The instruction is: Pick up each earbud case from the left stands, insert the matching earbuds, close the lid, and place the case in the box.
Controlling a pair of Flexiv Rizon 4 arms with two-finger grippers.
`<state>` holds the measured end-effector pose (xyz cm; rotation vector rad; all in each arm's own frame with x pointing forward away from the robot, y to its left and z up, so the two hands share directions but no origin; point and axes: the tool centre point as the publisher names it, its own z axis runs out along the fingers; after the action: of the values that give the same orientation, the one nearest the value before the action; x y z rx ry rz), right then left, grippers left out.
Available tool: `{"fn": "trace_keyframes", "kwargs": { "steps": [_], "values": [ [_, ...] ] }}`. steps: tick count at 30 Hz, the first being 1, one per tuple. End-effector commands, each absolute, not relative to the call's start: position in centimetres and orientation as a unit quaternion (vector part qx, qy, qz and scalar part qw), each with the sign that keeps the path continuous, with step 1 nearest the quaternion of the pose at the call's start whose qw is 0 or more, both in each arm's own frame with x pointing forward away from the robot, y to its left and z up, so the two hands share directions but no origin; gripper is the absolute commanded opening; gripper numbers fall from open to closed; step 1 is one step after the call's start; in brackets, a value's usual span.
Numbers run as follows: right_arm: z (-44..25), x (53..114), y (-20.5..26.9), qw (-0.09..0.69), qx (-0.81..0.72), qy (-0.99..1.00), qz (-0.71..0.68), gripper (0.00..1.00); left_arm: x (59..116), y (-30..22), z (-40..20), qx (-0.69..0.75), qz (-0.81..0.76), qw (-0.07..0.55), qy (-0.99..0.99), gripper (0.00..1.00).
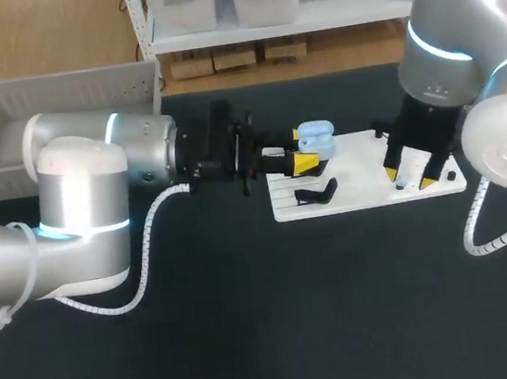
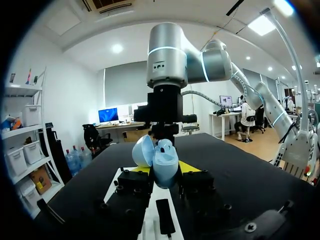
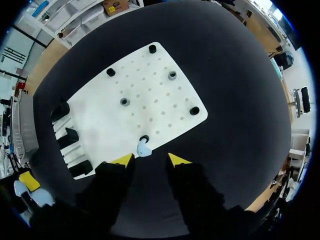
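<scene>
Surface: matte black table top (image 1: pixel 254 339), smooth and flat.
Board: flat white rectangular plastic board (image 1: pixel 365 184) lying on the table, dotted with rows of small holes; short black round pegs (image 3: pixel 152 48) near its corners and two grey ring-shaped studs (image 3: pixel 124 101) further in.
Stands: angular black stands (image 1: pixel 318 193) at the board's left end, standing in a row on slotted white rails.
Case: glossy light blue rounded earbud case (image 2: pixel 164 162), egg-like, lid hinged open and tilted to one side; it is lifted above the board's left end.
Left gripper (image 2: pixel 166 169): my two yellow-tipped fingers press the case from both sides, holding it.
Right gripper (image 3: pixel 150 160): hangs over the board's right end, my fingers parted with the earbud between them.
Earbud: small pale blue smooth earbud (image 3: pixel 143 148) at the board's edge beside a black peg, between my right fingers; I cannot tell whether a tip touches it.
Box: grey latticed plastic basket (image 1: pixel 53 85), rectangular, at the table's far left, well apart from the board.
</scene>
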<state>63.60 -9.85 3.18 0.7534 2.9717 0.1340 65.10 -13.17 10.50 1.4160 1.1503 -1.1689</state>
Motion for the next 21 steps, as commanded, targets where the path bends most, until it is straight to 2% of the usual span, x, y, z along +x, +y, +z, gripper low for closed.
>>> {"fn": "trace_keyframes", "kwargs": {
  "steps": [1,21],
  "values": [
    [2.85,64.17,-9.68,0.035,0.246,0.968,0.044,0.38,65.05,-13.17,10.42,0.577,-0.476,0.470,0.469,0.00],
    [2.24,65.13,-9.79,0.031,0.248,0.967,0.042,0.32,65.05,-13.17,10.42,0.577,-0.476,0.470,0.469,0.00]
  ]
}}
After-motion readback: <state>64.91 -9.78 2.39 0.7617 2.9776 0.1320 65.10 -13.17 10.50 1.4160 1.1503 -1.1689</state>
